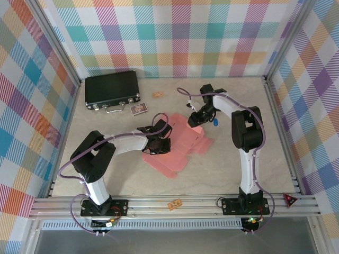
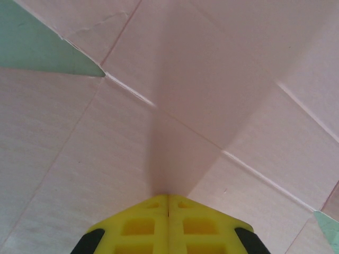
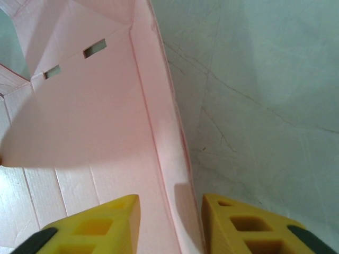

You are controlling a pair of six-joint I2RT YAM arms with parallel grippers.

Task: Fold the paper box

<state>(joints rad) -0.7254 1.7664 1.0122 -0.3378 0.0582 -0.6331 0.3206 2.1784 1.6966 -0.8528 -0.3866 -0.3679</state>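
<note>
Handling: paper box is light, floppy card; pinch a raised wall
Where: mid worktop
Left gripper: closed, holding nothing, tips on sheet
Right gripper: open, straddling a wall

The top camera sits above and behind my bases, looking down and forward over the whole table. My left wrist camera peers past the left gripper, almost against the paper box. My right wrist camera looks past the right gripper, equally close, along one box wall. All three share that sheet, probably its middle.
</note>
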